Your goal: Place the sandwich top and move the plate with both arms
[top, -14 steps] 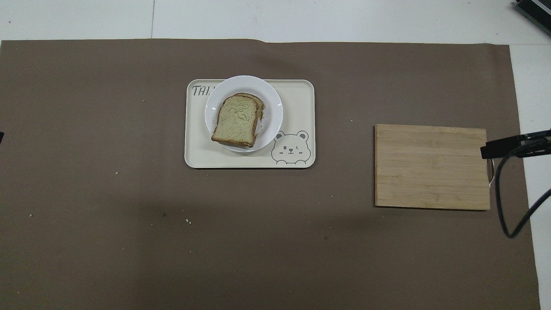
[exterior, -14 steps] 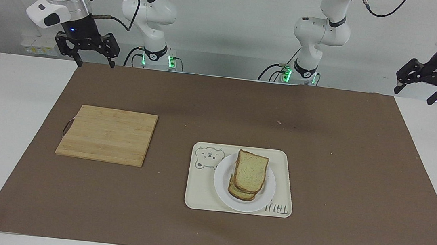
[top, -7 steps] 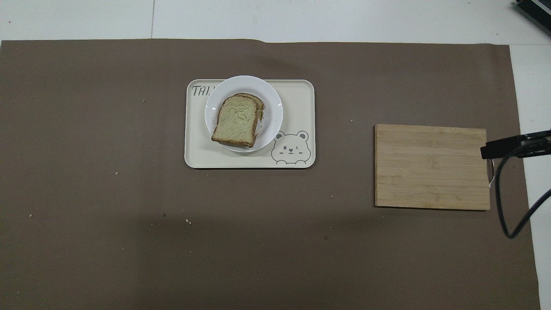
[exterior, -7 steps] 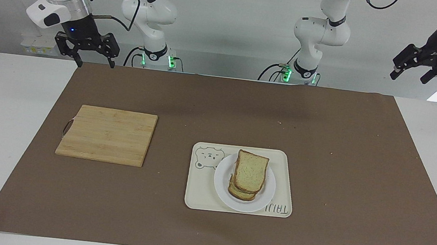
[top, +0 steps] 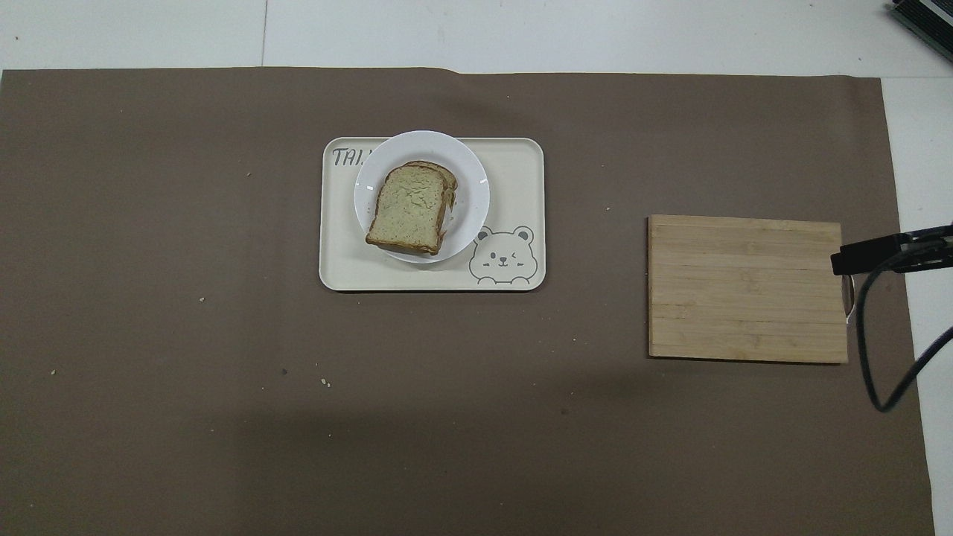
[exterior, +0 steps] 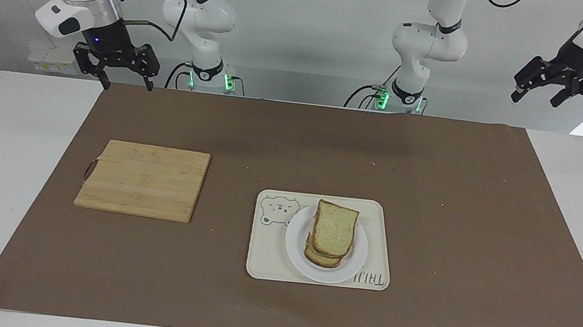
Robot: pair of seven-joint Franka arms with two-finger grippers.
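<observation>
The sandwich top [exterior: 335,229] [top: 409,208], a pale speckled slice with a brown crust, lies on a lower slice on the small white plate [exterior: 296,245] [top: 472,186]. The plate rests on a cream tray with a bear drawing [exterior: 267,261] [top: 514,167]. My right gripper [exterior: 127,84] hangs open and empty over the mat's corner at the right arm's end of the table. My left gripper [exterior: 535,98] is raised high at the left arm's end, open and empty. Both grippers are well apart from the plate. The filling under the top slice is hidden.
A bamboo cutting board [exterior: 143,179] [top: 744,286] lies bare on the brown mat [exterior: 425,226] toward the right arm's end. A black piece of the right arm with a looping cable [top: 886,253] overhangs the board's edge in the overhead view. Small crumbs dot the mat.
My left gripper has risen and swung a little inward from the table's left-arm end. The right arm, sandwich, plate and tray have not moved.
</observation>
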